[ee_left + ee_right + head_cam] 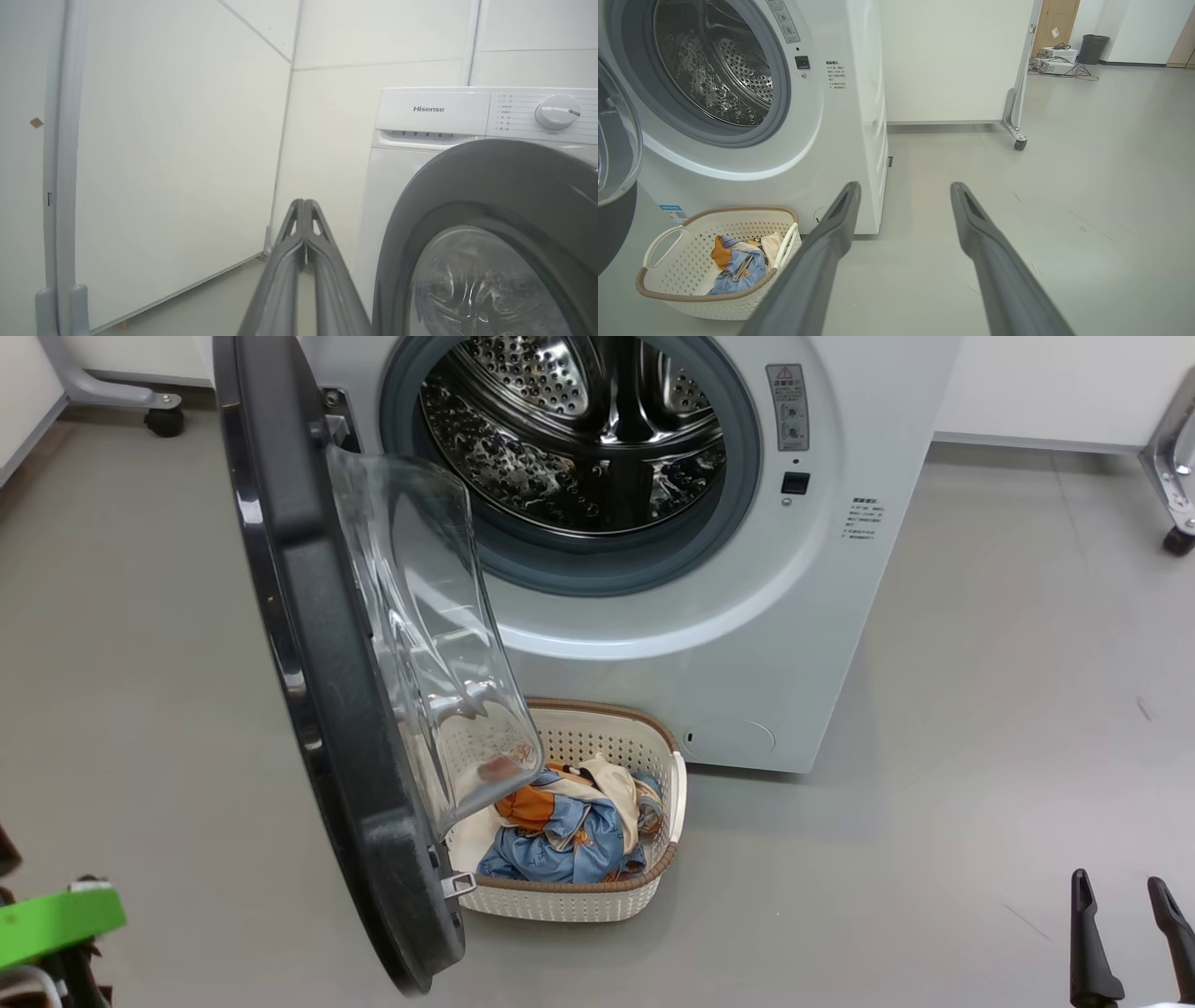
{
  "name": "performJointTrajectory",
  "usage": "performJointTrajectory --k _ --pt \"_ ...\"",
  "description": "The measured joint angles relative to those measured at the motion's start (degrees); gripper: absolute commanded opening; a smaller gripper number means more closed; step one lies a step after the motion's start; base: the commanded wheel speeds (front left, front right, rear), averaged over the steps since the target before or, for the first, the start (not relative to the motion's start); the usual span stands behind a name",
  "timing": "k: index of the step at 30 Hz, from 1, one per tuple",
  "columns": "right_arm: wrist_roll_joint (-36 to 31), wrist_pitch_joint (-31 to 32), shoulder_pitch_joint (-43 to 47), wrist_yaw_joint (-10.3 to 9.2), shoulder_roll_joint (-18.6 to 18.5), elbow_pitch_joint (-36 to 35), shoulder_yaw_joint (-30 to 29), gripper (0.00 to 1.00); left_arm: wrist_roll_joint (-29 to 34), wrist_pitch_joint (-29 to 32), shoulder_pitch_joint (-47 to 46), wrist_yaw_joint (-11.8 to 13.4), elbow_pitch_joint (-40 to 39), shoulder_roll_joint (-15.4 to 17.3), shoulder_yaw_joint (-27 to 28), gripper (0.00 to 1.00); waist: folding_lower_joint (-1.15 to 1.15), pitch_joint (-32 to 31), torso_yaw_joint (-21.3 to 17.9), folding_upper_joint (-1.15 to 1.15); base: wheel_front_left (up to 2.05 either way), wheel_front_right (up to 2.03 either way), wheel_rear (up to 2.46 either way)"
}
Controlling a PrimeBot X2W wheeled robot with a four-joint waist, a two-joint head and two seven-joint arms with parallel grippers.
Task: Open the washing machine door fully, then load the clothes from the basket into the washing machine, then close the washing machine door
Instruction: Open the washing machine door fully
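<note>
The washing machine (pixel 747 644) stands ahead with its steel drum (pixel 579 420) exposed. The washing machine door (pixel 317 691) is swung out towards me, glass bowl facing right, partly covering the basket (pixel 569 896) on the floor below. The clothes (pixel 565 835), blue, orange and cream, lie in the basket. My right gripper (pixel 1118 880) stands open at the lower right, well clear of the basket; in its own view the right gripper (pixel 906 186) points past the basket (pixel 668 289) and the clothes (pixel 738 270). My left gripper (pixel 303 201) is shut on nothing, left of the door (pixel 490 186).
Wheeled partition feet stand at the back left (pixel 163 420) and back right (pixel 1178 537). White panels close the corner behind the machine. A green part (pixel 56 919) of my own body shows at the lower left. A dark bin (pixel 1091 49) and floor equipment stand far off.
</note>
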Motion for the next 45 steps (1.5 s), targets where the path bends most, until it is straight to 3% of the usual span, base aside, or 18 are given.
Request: performJointTrajectory --k 8,15,20,26,33,45 --pt "-0.1 0.0 0.2 0.01 0.5 0.9 -0.5 1.00 1.7 -0.2 -2.3 -0.5 -9.6 0.0 -2.9 0.00 0.00 0.1 1.7 0.00 0.00 0.00 0.00" --pt "-0.1 0.0 1.2 0.01 1.6 1.5 -0.5 1.00 1.5 -0.2 -3.2 -3.1 -16.6 0.0 -14.0 0.00 0.00 0.1 3.8 0.00 0.00 0.00 0.00" --pt "-0.1 0.0 1.2 0.01 1.8 1.7 0.1 1.00 -2.4 3.1 -3.1 -3.6 -19.7 0.2 -23.5 0.00 0.00 0.1 5.4 0.00 0.00 0.00 0.00" --pt "0.1 0.0 1.1 0.01 1.8 2.6 0.7 1.00 -9.3 8.0 -2.6 -3.8 -19.8 0.6 -34.4 0.00 0.00 0.2 7.1 0.00 0.00 0.00 0.00" --pt "0.1 0.0 0.5 0.02 1.6 3.4 2.9 1.00 -12.3 13.7 0.4 -3.8 -17.4 0.9 -42.8 0.00 0.00 0.6 7.6 0.00 0.00 0.00 0.00" --pt "0.8 0.0 -0.7 0.02 0.9 4.6 3.7 1.00 -12.6 19.1 2.8 -3.4 -9.6 1.1 -45.5 0.00 0.00 1.2 6.4 0.00 0.00 0.00 0.00"
